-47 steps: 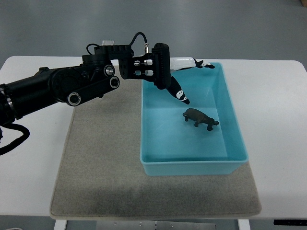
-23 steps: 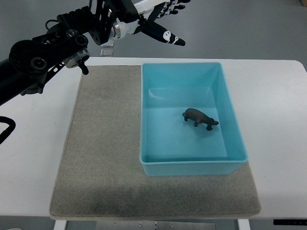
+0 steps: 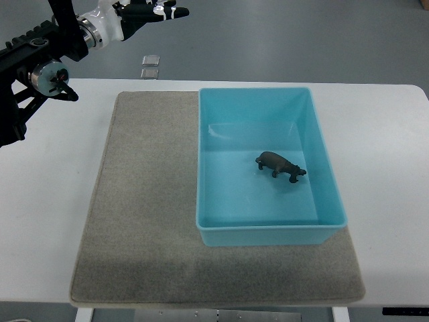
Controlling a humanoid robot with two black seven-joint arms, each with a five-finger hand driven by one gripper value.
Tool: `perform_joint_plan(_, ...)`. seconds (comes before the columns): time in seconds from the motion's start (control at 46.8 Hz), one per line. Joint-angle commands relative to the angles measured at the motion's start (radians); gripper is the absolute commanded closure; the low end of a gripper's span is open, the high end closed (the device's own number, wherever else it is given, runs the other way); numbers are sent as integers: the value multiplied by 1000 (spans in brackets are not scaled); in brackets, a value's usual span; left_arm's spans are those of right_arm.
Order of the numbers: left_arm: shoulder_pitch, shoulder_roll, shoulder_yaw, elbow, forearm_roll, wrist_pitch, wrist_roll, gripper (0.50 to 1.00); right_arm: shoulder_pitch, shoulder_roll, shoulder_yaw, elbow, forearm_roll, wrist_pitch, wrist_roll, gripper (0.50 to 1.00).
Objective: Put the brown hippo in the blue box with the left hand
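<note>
- Overhead, the left hand (image 3: 144,13) hangs at the far left, its fingers (image 3: 171,11) spread and released, grasping nothing.
- Brown hippo (image 3: 280,164) stands upright inside the blue box (image 3: 268,235), right of centre.
- Box sits on the grey mat (image 3: 141,215) over the white bench (image 3: 389,168).
- Judged complete; retreat should clear the box rim without brushing it.

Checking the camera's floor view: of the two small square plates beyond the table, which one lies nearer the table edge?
The lower plate, directly below the upper plate in the picture, sits nearer the white table.
</note>
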Motion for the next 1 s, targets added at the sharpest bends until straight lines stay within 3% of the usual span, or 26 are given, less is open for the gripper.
perform_joint_plan(0.0,10,-3,0,44,-54,0,0,506,0,0,0,0,0,1,0,564)
perform_joint_plan(0.128,36,-3,2,84,-192,-3,0,506,0,0,0,0,0,1,0,564)
perform_joint_plan(0.299,66,-1,2,127,-350,-62,1,504,0,0,0,0,0,1,0,564)
perform_joint_plan(0.599,98,-29,2,229,-552,-51,1,504,0,0,0,0,0,-1,0,564)
perform_joint_plan(0.984,183,-95,-103,259,-575,-34,-2,500,0,0,0,0,0,-1,0,564)
